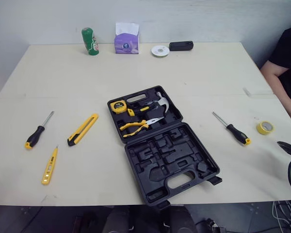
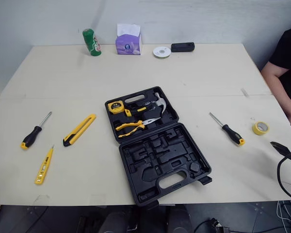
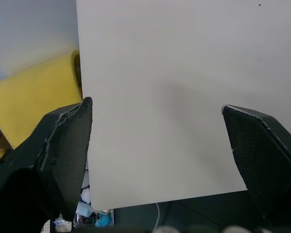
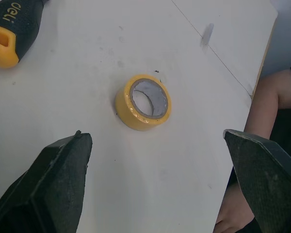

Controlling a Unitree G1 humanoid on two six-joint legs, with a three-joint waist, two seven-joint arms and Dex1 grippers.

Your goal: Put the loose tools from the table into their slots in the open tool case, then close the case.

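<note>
Black plastic tool case (image 1: pixel 160 145) lies open in the middle of the pale wooden surface (image 1: pixel 208 77). Its far half holds a yellow tape measure (image 1: pixel 118 106), a steel-headed hammer (image 1: pixel 157 103) and yellow-handled pliers (image 1: pixel 136 127). The near half, the one with the carry handle, shows its moulded slots.

On the robot's left three tools lie loose, well apart from the case: a black-and-yellow screwdriver (image 1: pixel 37 132), a yellow utility knife (image 1: pixel 83 129) and, nearer the front edge, a slim yellow tester screwdriver (image 1: pixel 49 166). To the right of the case lies a second black-handled screwdriver (image 1: pixel 232 128), and near it, toward the right edge, a small yellow tape roll (image 1: pixel 265 127) lying flat.

The right tool (image 4: pixel 156 138) hangs near that roll, pointing at it, fingers spread wide with nothing between them. The left tool (image 3: pixel 156 107) is just as wide open and empty, over a front corner of the surface.

Along the far edge stand a green can (image 1: pixel 90 41), a purple tissue pack (image 1: pixel 126 39), a white disc (image 1: pixel 160 50) and a black oblong box (image 1: pixel 181 45). A person in a black sleeve (image 1: pixel 286 68) sits at the right side.
</note>
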